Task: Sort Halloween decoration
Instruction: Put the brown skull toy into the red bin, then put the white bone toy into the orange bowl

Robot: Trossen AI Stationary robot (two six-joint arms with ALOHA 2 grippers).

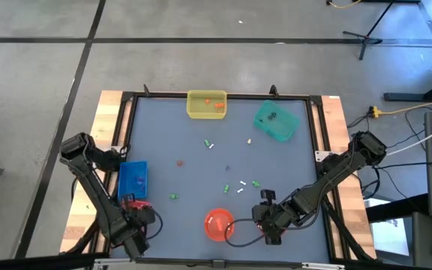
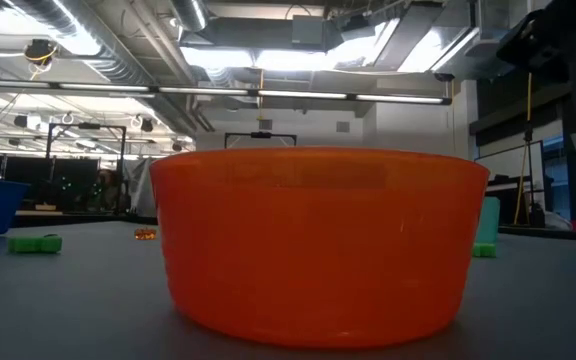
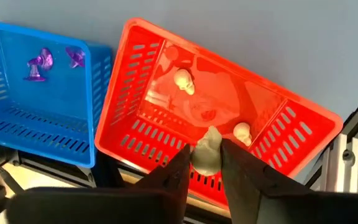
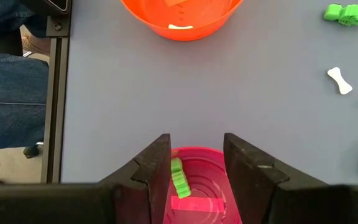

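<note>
My left gripper (image 3: pixel 207 157) hangs over a red basket (image 3: pixel 272 124) at the table's near left and is shut on a beige trinket (image 3: pixel 207 149). Two more beige trinkets (image 3: pixel 184 81) lie in that basket. A blue basket (image 3: pixel 55 118) beside it holds purple pieces. My right gripper (image 4: pixel 197 149) stands open above a pink cup (image 4: pixel 201 180) near the front edge. A green trinket (image 4: pixel 178 177) sits in the cup close to one finger; whether they touch I cannot tell. Loose green and white trinkets (image 1: pixel 241 184) lie on the mat. My left gripper pinches the beige trinket by its two sides (image 3: pixel 199 155) between its two fingertips. The fingers point down from above. The trinket is lifted clear, above the red basket's floor.
An orange bowl (image 1: pixel 218 223) stands at the near edge, left of the right gripper, and fills the low view (image 2: pixel 318 250). A yellow tray (image 1: pixel 206 104) and a teal tray (image 1: pixel 276 121) stand at the far edge. A raised frame (image 1: pixel 317 127) borders the mat.
</note>
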